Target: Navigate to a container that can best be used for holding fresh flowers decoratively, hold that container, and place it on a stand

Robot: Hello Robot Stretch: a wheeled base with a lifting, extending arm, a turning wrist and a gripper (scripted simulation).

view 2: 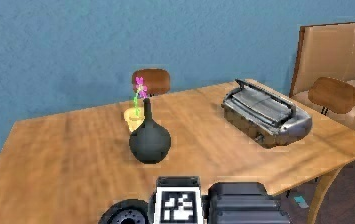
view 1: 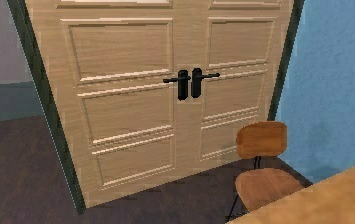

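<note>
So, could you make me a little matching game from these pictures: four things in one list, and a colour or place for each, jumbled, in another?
Things:
1. vase
2. small pot
3. metal appliance
4. door handles

Descriptions:
A. silver-grey, lying toward the arm side view's right on the table
B. black, mounted on the pale wooden double doors
C. dark and round-bellied with a narrow neck, near the table's middle
D. yellow, with a pink flower rising from it

Pairs: 1-C, 2-D, 3-A, 4-B.
</note>
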